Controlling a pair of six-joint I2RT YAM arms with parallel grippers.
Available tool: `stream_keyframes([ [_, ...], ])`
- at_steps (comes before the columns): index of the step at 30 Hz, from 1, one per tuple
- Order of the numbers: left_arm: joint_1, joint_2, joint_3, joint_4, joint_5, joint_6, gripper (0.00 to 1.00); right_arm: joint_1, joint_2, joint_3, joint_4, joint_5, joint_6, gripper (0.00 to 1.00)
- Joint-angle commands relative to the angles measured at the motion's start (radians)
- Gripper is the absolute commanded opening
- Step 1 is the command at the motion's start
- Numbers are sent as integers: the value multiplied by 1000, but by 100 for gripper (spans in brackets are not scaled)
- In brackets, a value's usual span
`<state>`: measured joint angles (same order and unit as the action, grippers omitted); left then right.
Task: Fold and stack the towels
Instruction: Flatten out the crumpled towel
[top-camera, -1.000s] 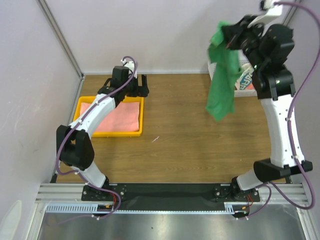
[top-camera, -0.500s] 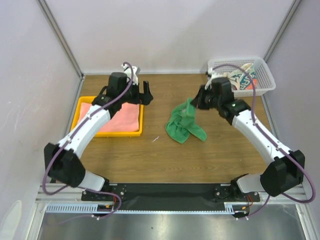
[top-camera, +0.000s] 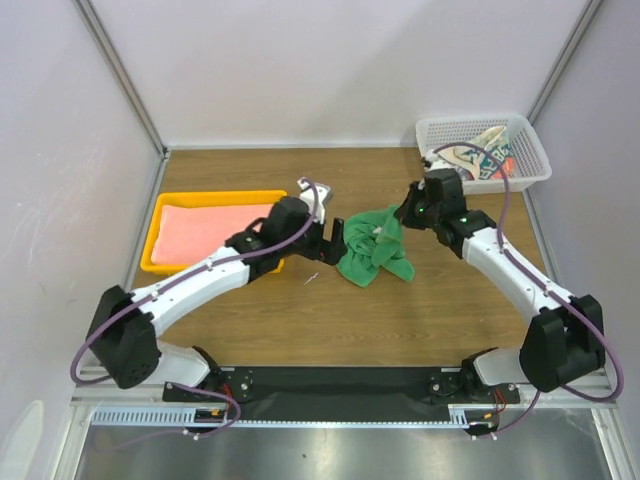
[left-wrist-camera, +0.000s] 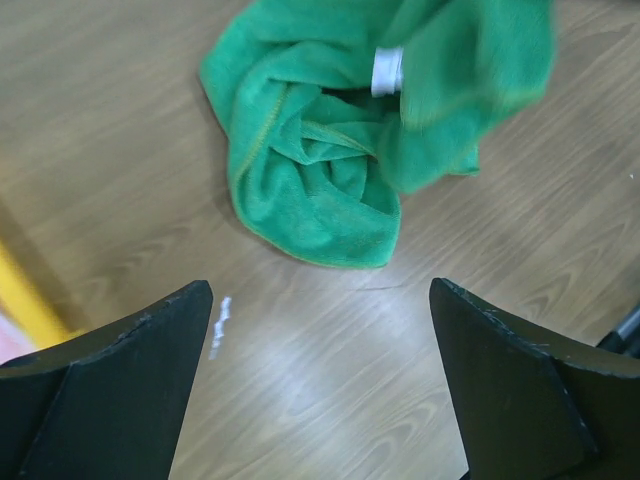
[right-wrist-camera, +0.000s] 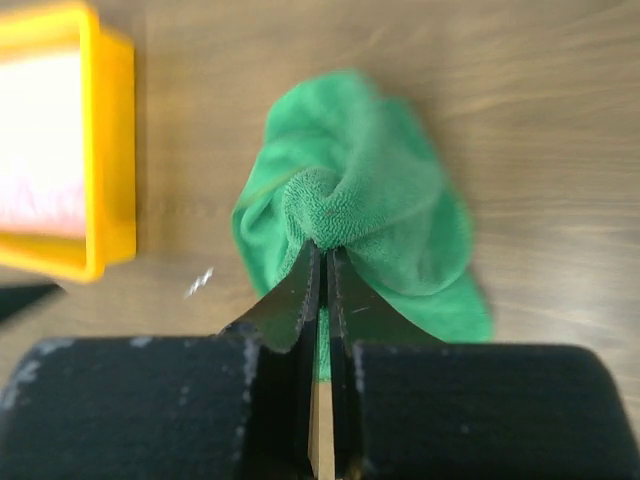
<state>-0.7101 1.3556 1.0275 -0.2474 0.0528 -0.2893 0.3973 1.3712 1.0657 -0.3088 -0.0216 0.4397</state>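
1. Far left: a rectangular yellow plastic tray (top-camera: 152, 235) holds a salmon-pink cloth towel (top-camera: 210, 228) lying flat.
2. The left arm stretches low across the brown wood-grain table (top-camera: 300, 320). The left pincer (top-camera: 335, 238) (left-wrist-camera: 320, 292) has its jaws wide apart and empty, just left of the green heap.
3. Centre: a plush green cloth towel (top-camera: 375, 255) (left-wrist-camera: 310, 170) (right-wrist-camera: 360, 200) lies crumpled on the table, with a stitched hem and a white label showing.
4. The right arm angles down from the right. The right pincer (top-camera: 400, 215) (right-wrist-camera: 320, 252) is clamped on a raised fold of the green cloth towel.
5. Far right: a white mesh basket (top-camera: 535, 152) contains a white-and-teal patterned towel (top-camera: 475, 155).
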Motion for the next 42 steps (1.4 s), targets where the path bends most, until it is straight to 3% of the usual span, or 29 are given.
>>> stream_keyframes([
  [1, -63, 78, 8, 108, -163, -103, 95, -84, -96, 69, 16, 81, -25, 0],
  [5, -84, 196, 32, 103, -186, -232, 86, -204, -201, 59, -33, 48, -44, 0],
  [10, -94, 336, 97, 123, -174, -303, 83, -331, -219, 34, -61, -98, -58, 0],
  [17, -120, 487, 175, 143, -122, -300, 81, -348, -219, 27, -49, -97, -70, 0],
  [21, -121, 484, 106, 238, -81, -287, 81, -367, -205, 53, -53, -103, -62, 0],
  [27, -121, 548, 151, 260, -25, -272, 66, -382, -179, 105, -93, -94, -64, 0],
  [32, -120, 574, 158, 211, -50, -275, 64, -382, -170, 157, -133, -81, -64, 0],
  [35, -120, 585, 146, 243, -50, -269, 47, -382, -173, 174, -122, -101, -41, 0],
  [36, -121, 585, 149, 244, -50, -264, 32, -382, -170, 183, -124, -104, -38, 0],
  [38, -118, 551, 157, 241, -88, -235, 19, -382, -167, 215, -159, -97, -36, 0],
  [39, -118, 533, 158, 234, -109, -220, 0, -382, -173, 243, -174, -87, -38, 0],
  [42, -101, 435, 164, 198, -172, -140, 0, -384, -198, 286, -234, -41, -30, 0],
])
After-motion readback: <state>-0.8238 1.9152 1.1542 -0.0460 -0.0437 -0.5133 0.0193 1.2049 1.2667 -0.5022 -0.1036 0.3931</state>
